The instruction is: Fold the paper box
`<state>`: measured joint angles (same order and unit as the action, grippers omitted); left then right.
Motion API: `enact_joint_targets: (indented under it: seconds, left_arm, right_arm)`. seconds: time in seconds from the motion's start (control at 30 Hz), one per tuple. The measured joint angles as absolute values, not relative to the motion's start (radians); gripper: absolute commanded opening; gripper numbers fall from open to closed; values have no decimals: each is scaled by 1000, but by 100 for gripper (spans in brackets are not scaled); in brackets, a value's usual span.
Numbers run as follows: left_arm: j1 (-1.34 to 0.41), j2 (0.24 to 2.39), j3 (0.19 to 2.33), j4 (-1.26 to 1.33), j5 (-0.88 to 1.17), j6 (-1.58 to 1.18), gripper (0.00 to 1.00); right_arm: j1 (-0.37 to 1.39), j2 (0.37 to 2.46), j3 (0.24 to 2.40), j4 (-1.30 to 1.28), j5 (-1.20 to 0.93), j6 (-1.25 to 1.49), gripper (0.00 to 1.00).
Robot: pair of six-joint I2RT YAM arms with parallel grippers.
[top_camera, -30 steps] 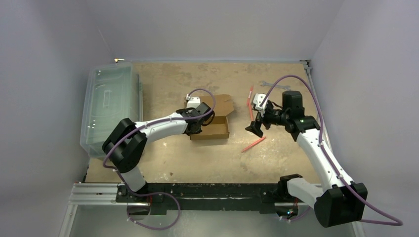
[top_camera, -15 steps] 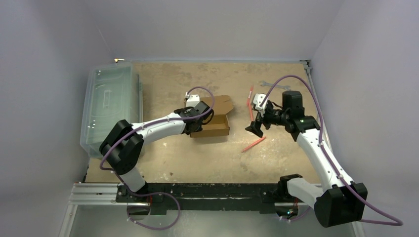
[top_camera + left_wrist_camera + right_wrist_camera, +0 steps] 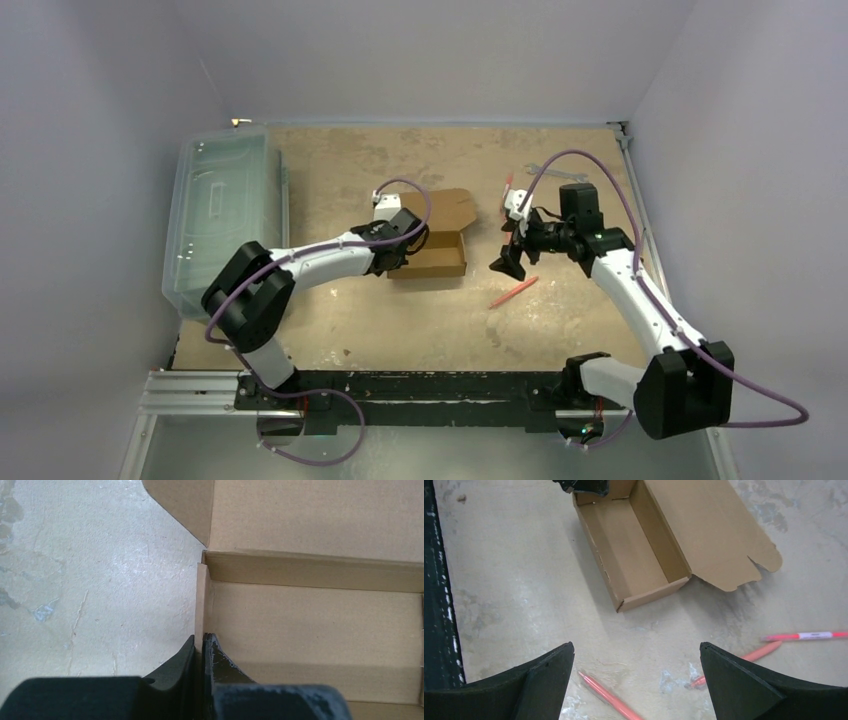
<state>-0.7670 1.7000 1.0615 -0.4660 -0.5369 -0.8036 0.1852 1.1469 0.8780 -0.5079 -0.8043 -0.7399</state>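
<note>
Brown cardboard paper box [image 3: 443, 258] sits on worktop [image 3: 400, 330], lid flap open. My L gripper [image 3: 202, 641] pinches one end wall; my R gripper [image 3: 635, 649] spread wide, holding nothing.

2 matching arms: in the top view the left arm [image 3: 320, 258] at frame left and the right arm [image 3: 640, 290] at frame right have white link shells and bulky black joint housings. A purple cable [image 3: 570, 153] runs along each. A small white camera block [image 3: 388, 203] sits at each wrist. The left gripper [image 3: 202, 642] and right gripper [image 3: 636, 650] have matte black, wedge-shaped fingers [image 3: 744, 680]; 1 left finger looks scuffed grey.
</note>
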Motion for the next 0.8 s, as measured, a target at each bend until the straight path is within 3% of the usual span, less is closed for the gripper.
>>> enact_joint_targets:
  seconds: [0.27, 0.43, 0.57, 0.8]
  left_arm:
    - [-805, 1524, 804, -299, -643, -858, 0]
    - [-864, 1481, 754, -289, -740, -896, 0]
    - [-909, 1481, 754, -274, -804, -928, 0]
    - [-988, 1492, 754, -279, -908, -1009, 0]
  right_arm:
    - [196, 1193, 807, -231, -796, -300, 99]
    - [226, 1173, 661, 40, -702, 39, 99]
    - [310, 1201, 635, 149, -609, 144, 99]
    - [383, 1372, 678, 197, -466, 162, 83]
